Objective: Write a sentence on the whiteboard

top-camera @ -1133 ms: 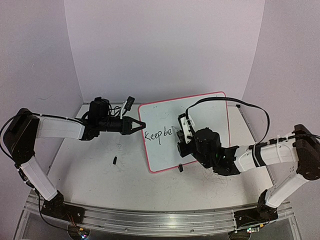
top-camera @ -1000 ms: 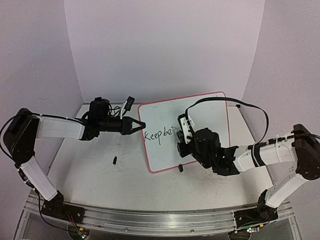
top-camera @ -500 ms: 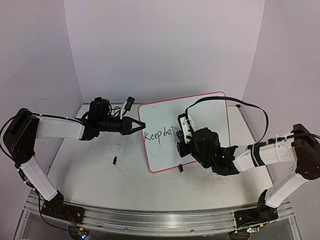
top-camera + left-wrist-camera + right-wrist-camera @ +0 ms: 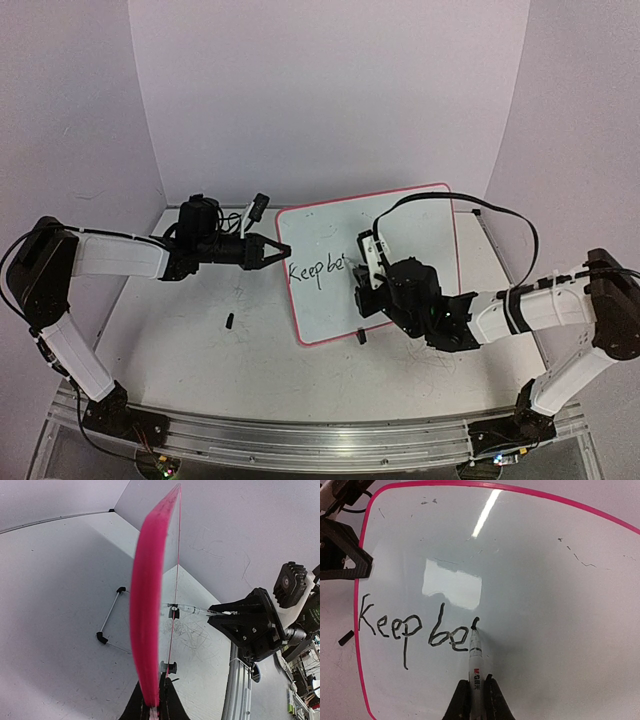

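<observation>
The whiteboard (image 4: 400,225) stands propped up with a pink-red rim; it fills the right wrist view (image 4: 545,580) and shows edge-on in the left wrist view (image 4: 147,610). The sentence (image 4: 415,630) reads "Keep be" with a short new stroke after it; it also shows in the top view (image 4: 318,270). My right gripper (image 4: 475,692) is shut on a white marker (image 4: 475,657) whose black tip touches the board at that stroke. In the top view my right gripper (image 4: 366,283) sits over the board's middle. My left gripper (image 4: 283,249) is shut on the board's left rim (image 4: 152,707).
A small black cap (image 4: 229,321) lies on the table left of the board. A black clip (image 4: 361,337) sits at the board's near edge. A thin rod with black ends (image 4: 109,617) lies beyond the board. The right arm's cable (image 4: 470,205) arches over the board's far side.
The marker has drawn a short new stroke after "be". The right gripper has shifted slightly right along the line. The left arm has not moved.
</observation>
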You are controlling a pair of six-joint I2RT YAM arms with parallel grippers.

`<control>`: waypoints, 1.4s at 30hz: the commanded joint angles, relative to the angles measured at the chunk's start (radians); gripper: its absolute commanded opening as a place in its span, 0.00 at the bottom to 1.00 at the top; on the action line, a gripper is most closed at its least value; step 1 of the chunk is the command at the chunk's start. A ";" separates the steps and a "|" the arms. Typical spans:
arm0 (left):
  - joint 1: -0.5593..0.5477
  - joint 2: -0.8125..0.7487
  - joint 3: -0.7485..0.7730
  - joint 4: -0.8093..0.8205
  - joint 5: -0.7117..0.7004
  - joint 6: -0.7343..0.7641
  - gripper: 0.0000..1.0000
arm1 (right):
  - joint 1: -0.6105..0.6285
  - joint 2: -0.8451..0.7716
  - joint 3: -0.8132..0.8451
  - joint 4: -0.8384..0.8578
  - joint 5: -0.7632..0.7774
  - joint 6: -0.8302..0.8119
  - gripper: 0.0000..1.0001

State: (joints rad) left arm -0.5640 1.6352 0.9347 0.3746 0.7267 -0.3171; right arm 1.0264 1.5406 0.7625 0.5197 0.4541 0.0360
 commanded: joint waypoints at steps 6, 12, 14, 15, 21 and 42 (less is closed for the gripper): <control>-0.011 -0.030 0.027 -0.037 -0.053 0.064 0.00 | 0.004 -0.027 -0.019 -0.052 0.001 0.036 0.00; -0.012 -0.031 0.026 -0.038 -0.053 0.065 0.00 | 0.009 -0.028 -0.025 -0.061 -0.001 0.046 0.00; -0.011 -0.029 0.027 -0.039 -0.053 0.065 0.00 | 0.011 -0.028 -0.029 -0.062 -0.004 0.050 0.00; -0.011 -0.030 0.027 -0.039 -0.053 0.065 0.00 | 0.012 -0.027 -0.031 -0.063 -0.004 0.052 0.00; -0.013 -0.029 0.026 -0.039 -0.053 0.065 0.00 | 0.011 -0.028 -0.033 -0.069 -0.005 0.056 0.00; -0.016 -0.030 0.027 -0.044 -0.056 0.072 0.00 | 0.015 -0.033 -0.038 -0.090 0.015 0.059 0.00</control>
State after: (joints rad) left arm -0.5655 1.6348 0.9348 0.3729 0.7231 -0.3138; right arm 1.0420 1.5291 0.7383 0.4728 0.4515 0.0834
